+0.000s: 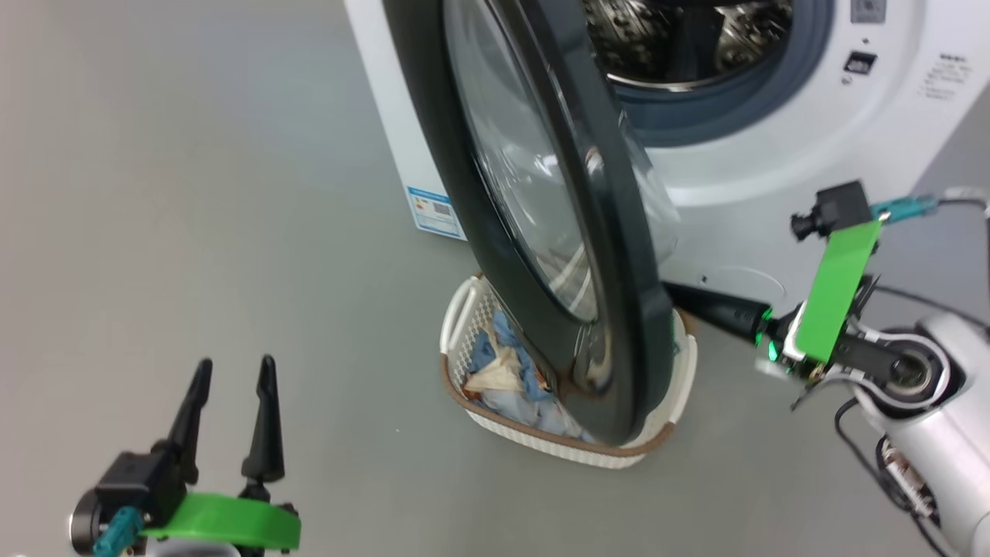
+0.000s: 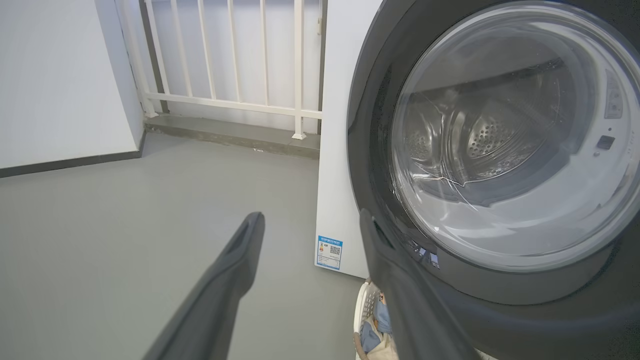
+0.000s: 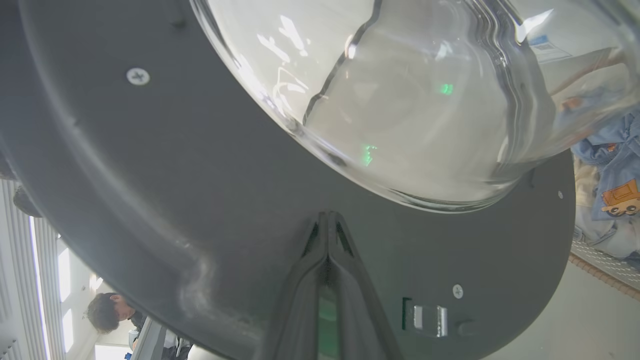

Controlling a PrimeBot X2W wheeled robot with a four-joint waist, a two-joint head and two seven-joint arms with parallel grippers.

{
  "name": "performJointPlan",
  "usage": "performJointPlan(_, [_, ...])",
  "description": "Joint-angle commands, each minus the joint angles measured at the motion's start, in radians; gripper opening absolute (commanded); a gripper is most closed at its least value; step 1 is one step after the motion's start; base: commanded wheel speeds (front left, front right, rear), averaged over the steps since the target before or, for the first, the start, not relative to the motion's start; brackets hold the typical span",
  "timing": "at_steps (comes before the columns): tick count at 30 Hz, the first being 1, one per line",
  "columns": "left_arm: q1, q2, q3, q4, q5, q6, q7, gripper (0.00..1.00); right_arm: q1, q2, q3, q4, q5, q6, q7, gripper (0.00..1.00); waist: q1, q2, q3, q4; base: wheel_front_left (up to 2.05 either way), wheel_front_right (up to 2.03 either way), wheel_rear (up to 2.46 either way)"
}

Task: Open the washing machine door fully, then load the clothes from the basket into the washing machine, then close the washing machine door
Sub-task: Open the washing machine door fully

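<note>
Step in hand: door opening, judged incomplete. The door (image 1: 541, 216) is seen part-swung, overhanging the basket (image 1: 665, 418) set on the floor (image 1: 193, 193) before the machine (image 1: 758, 155). The right end effector (image 3: 327, 220), closed on nothing, appears pressed to the door's inner face below the bowl (image 3: 400, 100). The left end effector (image 1: 236, 363) is held spread, empty, well apart. Next: door to be pushed wider until the clothes (image 1: 503, 371) are uncovered. Door glossy black, bowl clear.

laundry corner: washing machine (image 1: 773, 155), grey floor (image 1: 193, 193), white railing (image 2: 230, 103)
</note>
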Motion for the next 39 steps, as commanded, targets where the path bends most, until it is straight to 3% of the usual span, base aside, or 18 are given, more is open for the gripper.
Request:
performJointPlan(1, [0.007, 0.020, 0.034, -0.016, 0.009, -0.007, -0.008, 1.00, 0.023, 0.015, -0.001, -0.035, 0.008, 0.002, -0.003, 0.00, 0.0000, -0.0001, -0.035, 0.035, 0.00, 0.00, 0.00])
performJointPlan(17, [0.041, 0.021, 0.041, 0.009, 0.044, -0.025, -0.008, 1.00, 0.109, 0.122, -0.064, -0.029, -0.011, 0.002, 0.013, 0.00, 0.0000, -0.0001, -0.117, 0.174, 0.00, 0.00, 0.00])
performJointPlan(26, [0.052, 0.023, 0.064, -0.004, 0.051, -0.029, -0.008, 1.00, 0.100, 0.183, -0.083, -0.007, -0.043, 0.002, 0.043, 0.00, 0.0000, -0.0001, -0.118, 0.180, 0.00, 0.00, 0.00])
performJointPlan(39, [0.048, 0.021, 0.064, 0.001, 0.053, -0.031, -0.008, 1.00, 0.115, 0.206, -0.134, 0.003, -0.073, 0.002, 0.069, 0.00, 0.0000, -0.0001, -0.123, 0.173, 0.00, 0.00, 0.00])
